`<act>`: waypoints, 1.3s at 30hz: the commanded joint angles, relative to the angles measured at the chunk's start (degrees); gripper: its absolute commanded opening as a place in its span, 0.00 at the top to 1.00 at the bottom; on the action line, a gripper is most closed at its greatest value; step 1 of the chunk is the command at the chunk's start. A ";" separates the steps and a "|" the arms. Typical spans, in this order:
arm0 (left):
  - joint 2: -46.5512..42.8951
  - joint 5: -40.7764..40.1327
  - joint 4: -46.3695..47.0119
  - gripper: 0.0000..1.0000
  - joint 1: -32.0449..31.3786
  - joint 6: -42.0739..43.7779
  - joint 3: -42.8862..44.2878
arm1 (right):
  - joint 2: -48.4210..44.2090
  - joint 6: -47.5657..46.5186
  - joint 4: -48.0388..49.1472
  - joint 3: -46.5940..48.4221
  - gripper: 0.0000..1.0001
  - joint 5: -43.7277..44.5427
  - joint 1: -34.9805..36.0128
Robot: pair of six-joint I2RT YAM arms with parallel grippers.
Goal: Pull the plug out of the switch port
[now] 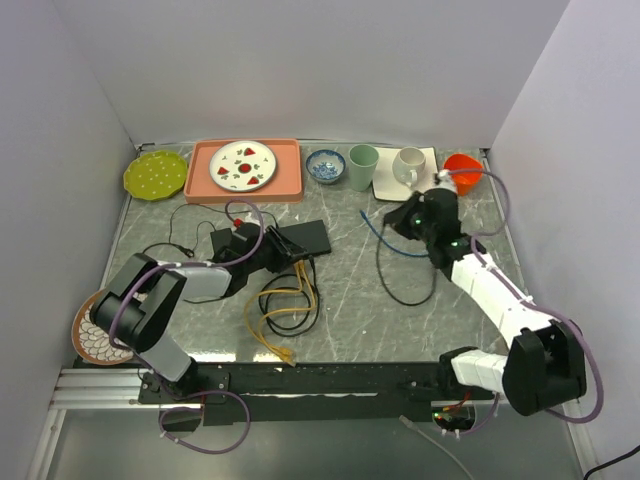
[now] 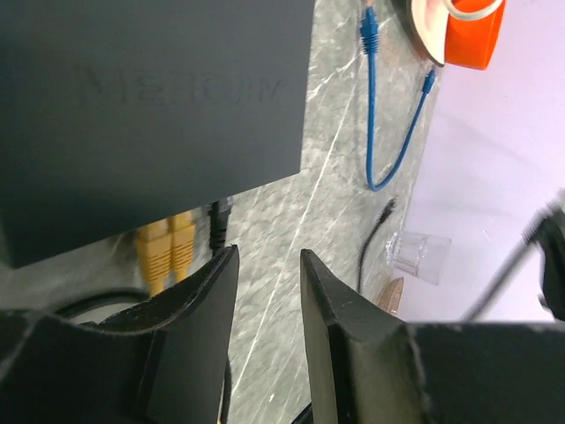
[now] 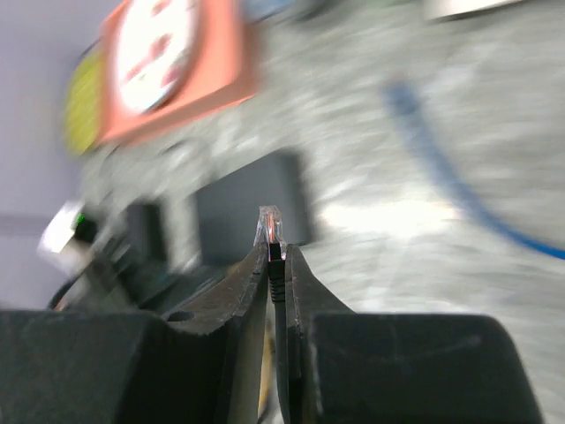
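The right hand [image 3: 275,254] pinches the clear plug [image 3: 269,225] tight; the left hand [image 2: 269,258] stands part open, empty, beside the switch [image 2: 150,115].

switch [image 1: 308,238]: mid-table | left fingers [image 1: 274,244]: at its near edge | right fingers [image 1: 391,226]: well apart, rightward | yellow cables [image 1: 283,312]: nearside of switch

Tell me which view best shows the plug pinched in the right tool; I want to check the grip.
Right wrist: the clear plug pokes out sharply between the right tool's closed tips. Top external shows only that tool, the plug too small to see. In left wrist I cannot find it.
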 commanded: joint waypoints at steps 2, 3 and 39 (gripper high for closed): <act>-3.58 -2.25 -0.21 0.59 0.20 -0.21 -1.62 | 1.13 1.87 -7.47 -0.55 1.00 6.49 -11.07; -4.72 -2.69 -0.56 0.59 0.38 -0.21 -1.80 | 1.75 2.30 -7.47 -0.73 1.00 7.27 -12.49; -5.97 -7.88 -8.04 0.57 6.44 2.25 1.10 | 31.46 4.59 22.40 1.38 0.46 -25.06 11.05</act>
